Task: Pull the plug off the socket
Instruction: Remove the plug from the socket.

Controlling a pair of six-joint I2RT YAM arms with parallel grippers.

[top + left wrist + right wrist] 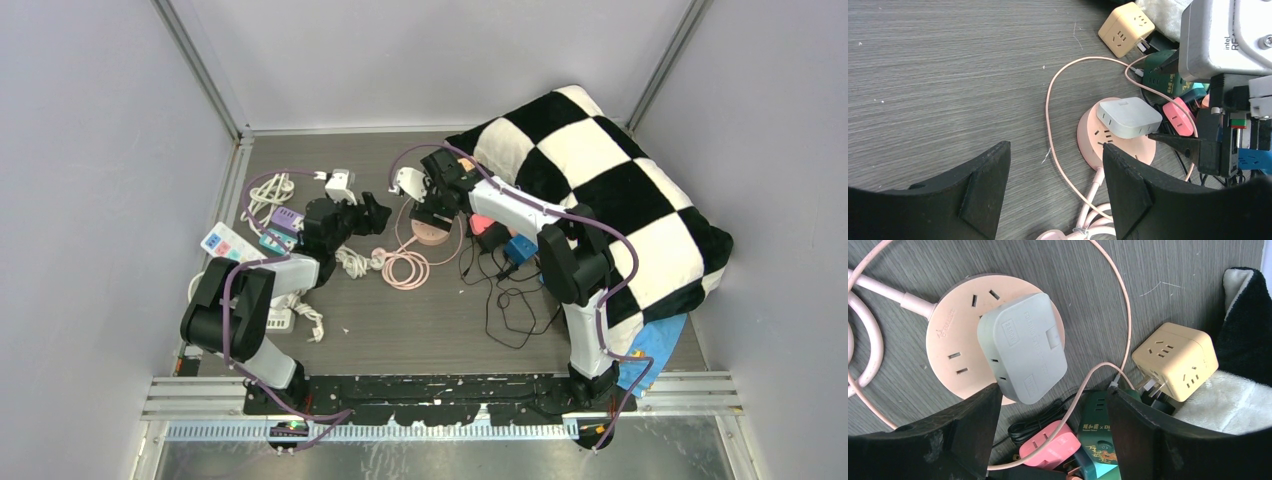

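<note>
- Hovering above the grey plug [1023, 347], the right tool [1053, 392] stood wide, empty.
- Plug sat pressed into the round pink socket [953, 340] on the table [948, 60].
- Likewise the left tool [1055, 147] was wide, holding nothing, near the socket.
- Judged best: grip the plug's flat sides squarely, brace the socket, pull straight up without rocking.

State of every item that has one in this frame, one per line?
Grey adapter plug: plugged in, not yet pulled.
Pink round socket: occupied by that plug.
Yellow cube socket: tipped over, prongs bare, unplugged.
Left gripper: open, empty.
Right gripper: open, empty, near the plug.
</note>
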